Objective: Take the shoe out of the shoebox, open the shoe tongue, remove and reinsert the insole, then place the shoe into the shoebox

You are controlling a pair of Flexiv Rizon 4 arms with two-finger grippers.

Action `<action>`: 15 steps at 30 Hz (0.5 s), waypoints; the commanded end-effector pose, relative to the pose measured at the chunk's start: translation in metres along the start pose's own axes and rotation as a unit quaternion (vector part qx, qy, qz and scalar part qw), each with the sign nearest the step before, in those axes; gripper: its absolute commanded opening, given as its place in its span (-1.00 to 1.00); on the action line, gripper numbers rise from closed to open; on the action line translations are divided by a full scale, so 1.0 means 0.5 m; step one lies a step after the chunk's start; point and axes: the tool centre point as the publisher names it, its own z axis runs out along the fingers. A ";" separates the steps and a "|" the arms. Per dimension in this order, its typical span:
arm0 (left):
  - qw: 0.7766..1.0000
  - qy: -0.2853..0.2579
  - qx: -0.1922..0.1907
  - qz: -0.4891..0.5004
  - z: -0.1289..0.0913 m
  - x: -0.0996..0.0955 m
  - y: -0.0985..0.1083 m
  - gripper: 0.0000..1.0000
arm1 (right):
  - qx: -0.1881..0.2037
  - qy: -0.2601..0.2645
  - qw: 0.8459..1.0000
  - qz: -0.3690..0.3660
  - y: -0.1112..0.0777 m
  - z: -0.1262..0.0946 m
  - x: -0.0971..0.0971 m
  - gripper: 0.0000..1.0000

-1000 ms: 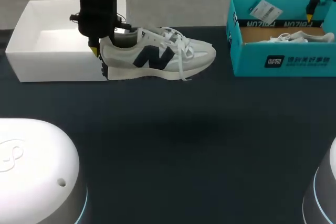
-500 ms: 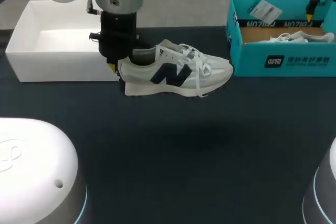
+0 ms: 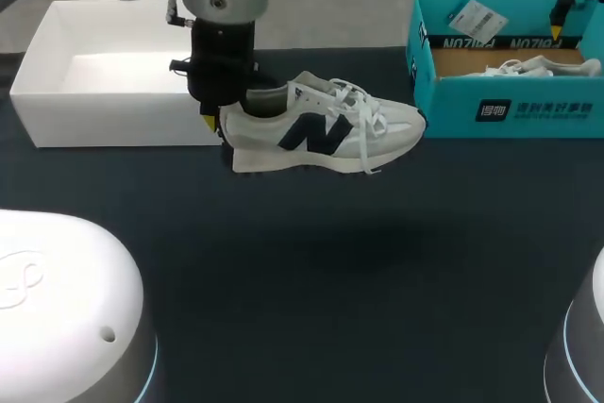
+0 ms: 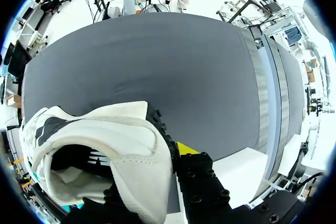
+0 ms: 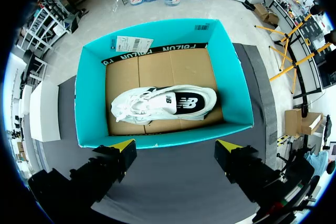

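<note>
the left hand (image 3: 211, 121) is closed on the heel of the shoe (image 3: 326, 129). one yellow-tipped finger presses the outside of the heel counter and the other goes down inside the collar, so the heel wall is pinched between them. in the left wrist view the hand (image 4: 157, 177) has the padded heel rim between its fingers (image 4: 187, 148), with the shoe (image 4: 94, 145) stretching away ahead of it over the dark counter (image 4: 173, 61). the shoe is white and grey with a dark side mark and loose white laces. it hangs upright, side-on, with its heel by the right end of the white box (image 3: 94, 92) and its toe near the front corner of the teal shoebox (image 3: 510, 110). its sole is clear of the counter (image 3: 311, 280).

the right hand (image 3: 562, 16) hangs over the near edge of the teal shoebox with its fingers spread wide, gripping nothing. from its wrist, the hand (image 5: 176, 145) frames the near wall of the teal shoebox (image 5: 241, 93). a second shoe (image 5: 163, 106) lies on its side on the cardboard floor inside, and a paper tag (image 5: 131, 43) rests against the far wall.
</note>
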 end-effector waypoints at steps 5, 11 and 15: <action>0.999 -0.036 0.003 0.008 0.084 -0.031 -0.002 -1.00 | -0.001 0.001 1.000 0.001 -0.002 0.000 0.000 1.00; 1.000 -0.025 -0.006 -0.004 0.146 -0.045 0.004 -1.00 | -0.001 0.001 1.000 0.001 -0.002 0.000 0.000 1.00; 0.999 -0.027 -0.019 -0.011 0.185 -0.053 0.001 -1.00 | -0.001 0.001 1.000 0.001 -0.002 0.000 0.000 1.00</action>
